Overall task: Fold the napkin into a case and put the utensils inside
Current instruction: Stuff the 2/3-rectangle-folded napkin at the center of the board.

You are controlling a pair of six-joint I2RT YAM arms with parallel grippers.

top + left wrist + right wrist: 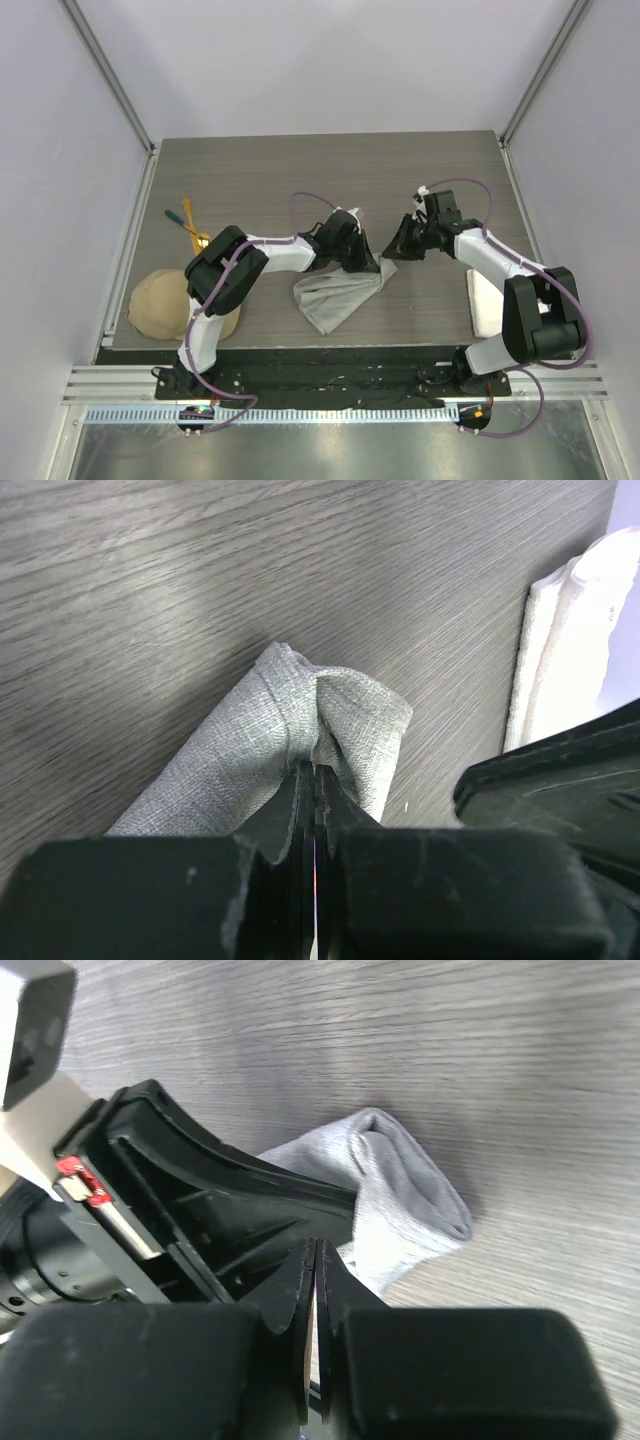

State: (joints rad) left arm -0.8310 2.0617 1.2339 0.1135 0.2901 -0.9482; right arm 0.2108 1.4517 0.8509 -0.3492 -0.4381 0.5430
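The light grey napkin (335, 295) lies bunched and partly folded at the table's middle front. My left gripper (366, 262) is shut on a raised fold at its right corner; the left wrist view shows the cloth (270, 730) pinched between the jaws. My right gripper (396, 250) hovers just right of that corner, shut and empty, with the napkin's corner (410, 1195) just ahead of its tips. The utensils lie at the far left: an orange-yellow handled one (188, 212), a teal handled one (174, 217) and a gold spoon (203, 240).
A thick white towel (485, 300) lies at the front right and also shows in the left wrist view (570, 630). A tan cap (160, 305) sits at the front left corner. Pale walls close in the table on three sides.
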